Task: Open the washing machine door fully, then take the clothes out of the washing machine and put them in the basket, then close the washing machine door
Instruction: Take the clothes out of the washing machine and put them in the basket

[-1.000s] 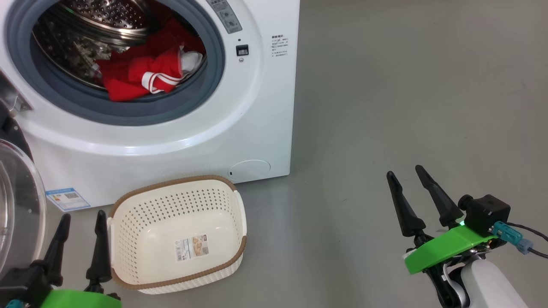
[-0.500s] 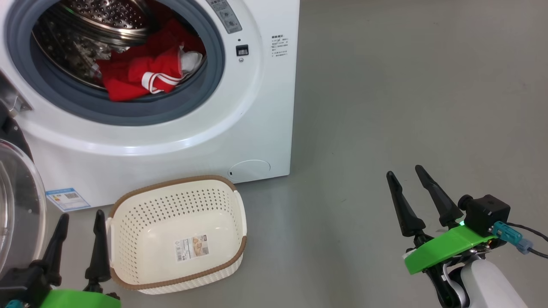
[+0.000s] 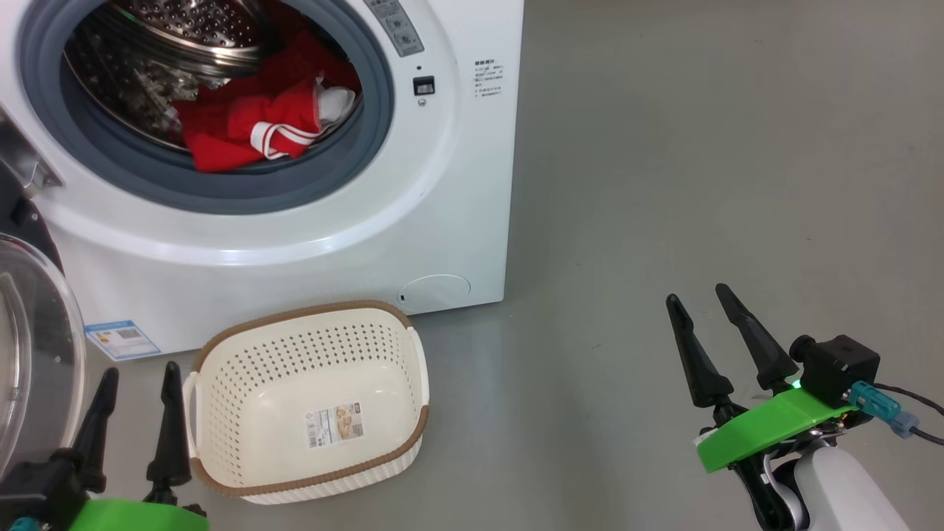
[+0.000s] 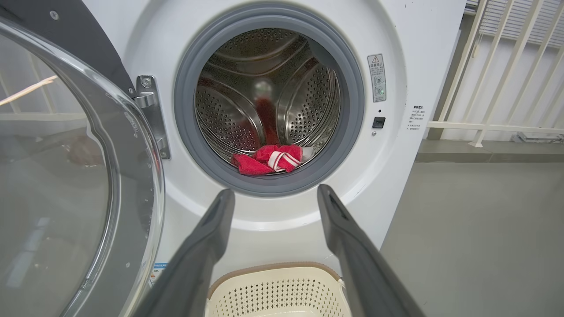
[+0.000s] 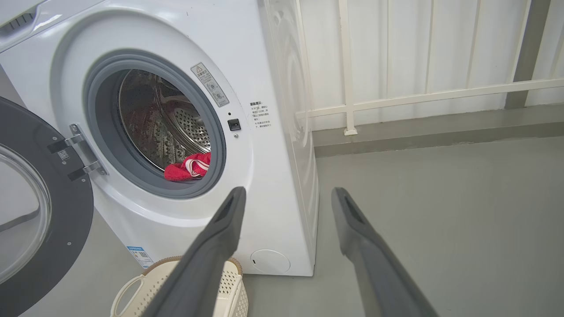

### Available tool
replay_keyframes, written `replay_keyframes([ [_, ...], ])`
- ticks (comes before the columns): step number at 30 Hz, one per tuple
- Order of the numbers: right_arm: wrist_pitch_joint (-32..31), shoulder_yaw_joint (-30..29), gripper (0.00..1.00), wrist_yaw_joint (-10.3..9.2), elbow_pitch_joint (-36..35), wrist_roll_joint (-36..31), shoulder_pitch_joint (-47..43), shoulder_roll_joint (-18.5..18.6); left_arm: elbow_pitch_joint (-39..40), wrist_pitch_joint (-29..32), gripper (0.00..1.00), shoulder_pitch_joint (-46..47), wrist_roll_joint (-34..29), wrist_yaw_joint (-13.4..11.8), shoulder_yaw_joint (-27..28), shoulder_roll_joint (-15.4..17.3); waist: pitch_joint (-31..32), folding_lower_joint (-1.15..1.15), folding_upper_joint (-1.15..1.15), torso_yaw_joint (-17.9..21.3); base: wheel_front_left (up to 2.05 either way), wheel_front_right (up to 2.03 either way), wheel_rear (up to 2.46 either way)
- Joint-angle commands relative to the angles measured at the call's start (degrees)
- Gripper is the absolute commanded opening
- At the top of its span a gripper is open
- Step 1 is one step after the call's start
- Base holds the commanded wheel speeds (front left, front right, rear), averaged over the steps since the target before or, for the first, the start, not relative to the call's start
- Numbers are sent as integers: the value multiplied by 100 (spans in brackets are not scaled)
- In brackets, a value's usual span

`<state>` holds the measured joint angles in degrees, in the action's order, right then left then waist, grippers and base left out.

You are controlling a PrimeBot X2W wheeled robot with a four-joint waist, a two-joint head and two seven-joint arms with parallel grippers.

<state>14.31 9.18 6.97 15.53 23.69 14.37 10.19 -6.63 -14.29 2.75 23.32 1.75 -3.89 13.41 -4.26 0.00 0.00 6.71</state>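
The white washing machine [image 3: 442, 184] stands with its door [image 3: 29, 346] swung wide to the left, glass bowl facing out. The red clothes [image 3: 251, 129] with white trim lie at the front of the steel drum, just behind the grey seal. On the floor in front of the machine sits the cream basket [image 3: 310, 313], holding just a paper sticker on its bottom. My left gripper [image 3: 141, 369] is open beside the basket's left end, near the door. Far to the right my right gripper [image 3: 697, 293] hangs open over bare floor. The wrist views show the clothes [image 4: 269, 159] [image 5: 187, 169] beyond the spread fingers.
Grey floor [image 3: 700, 147] stretches to the right of the machine. A white railing [image 5: 396, 97] and a low step run along the wall behind it. The open door [image 5: 66, 220] takes up the space left of the drum opening.
The head view has shifted slightly, so the machine and basket sit a little further right. Both grippers stay open where they were.
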Motion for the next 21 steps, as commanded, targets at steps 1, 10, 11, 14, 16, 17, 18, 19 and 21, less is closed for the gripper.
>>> replay_keyframes([
  [1,69,109,100,52,-165,-47,57,15,127,-71,100,165,-33,12,230,112,-3,0,0,-3,0,0,0],
  [10,69,110,100,52,-168,-55,64,7,136,-71,100,166,-38,21,261,97,-20,0,0,-9,59,-59,0],
  [11,69,110,100,52,-167,-56,65,5,137,-71,100,166,-39,22,265,97,-23,0,0,-9,113,-113,0],
  [14,69,110,100,52,-164,-50,67,-3,132,-71,100,167,-32,30,272,93,-31,0,0,-9,114,-114,0],
  [16,69,111,100,52,-163,-48,70,-4,123,-71,100,173,-29,34,270,93,-38,0,0,-11,114,-114,0],
  [17,69,111,100,52,-164,-48,72,-5,120,-71,100,178,-29,36,269,93,-40,0,0,-13,113,-113,0],
  [18,69,109,100,52,-165,-49,72,-5,118,-71,100,182,-29,38,268,92,-43,0,0,-15,113,-113,0],
  [19,69,105,100,52,-167,-50,71,-5,116,-71,100,185,-29,38,268,92,-46,0,0,-17,114,-114,0],
  [21,69,99,100,52,-167,-53,70,-6,111,-71,100,192,-31,38,268,91,-52,0,0,-23,113,-113,0],
])
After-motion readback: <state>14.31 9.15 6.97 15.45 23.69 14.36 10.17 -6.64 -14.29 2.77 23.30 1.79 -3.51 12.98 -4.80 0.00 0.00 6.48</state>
